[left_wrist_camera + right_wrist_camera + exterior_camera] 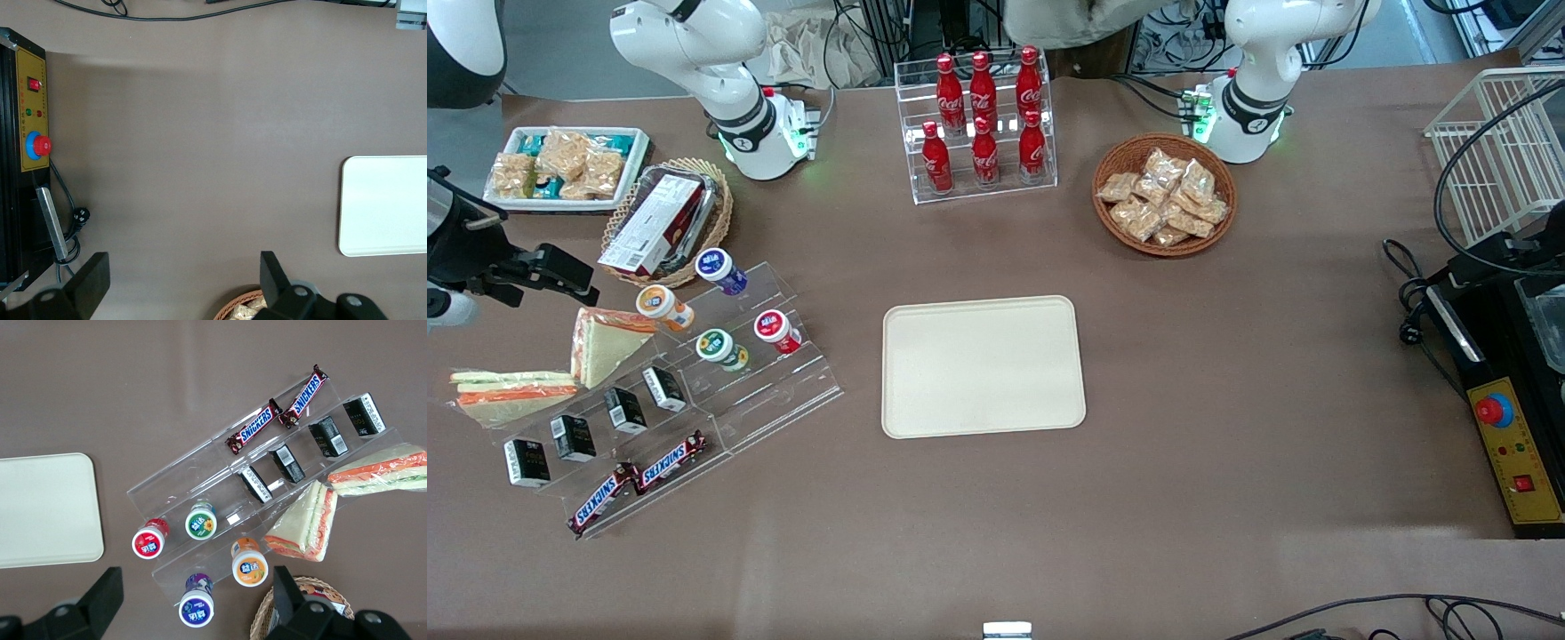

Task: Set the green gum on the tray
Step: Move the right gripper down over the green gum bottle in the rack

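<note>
The green gum (716,345) stands on a clear stepped rack (783,391), beside the red-lidded bottle (772,327). In the right wrist view the green gum (201,523) shows its green lid with a white mark. The cream-beige tray (983,366) lies flat mid-table and holds nothing; it also shows in the right wrist view (47,510) and the left wrist view (387,203). My right gripper (560,276) hovers high at the working arm's end of the table, well apart from the gum. In the right wrist view the gripper (197,607) is open and holds nothing.
The rack also holds a blue-lidded bottle (716,265), an orange-lidded bottle (658,302), black boxes (624,409) and Snickers bars (671,462). Sandwiches (600,342), a basket with a box (663,222), a small white snack tray (560,164), a cola rack (983,124), a snack basket (1165,196) and a control box (1512,444) stand around.
</note>
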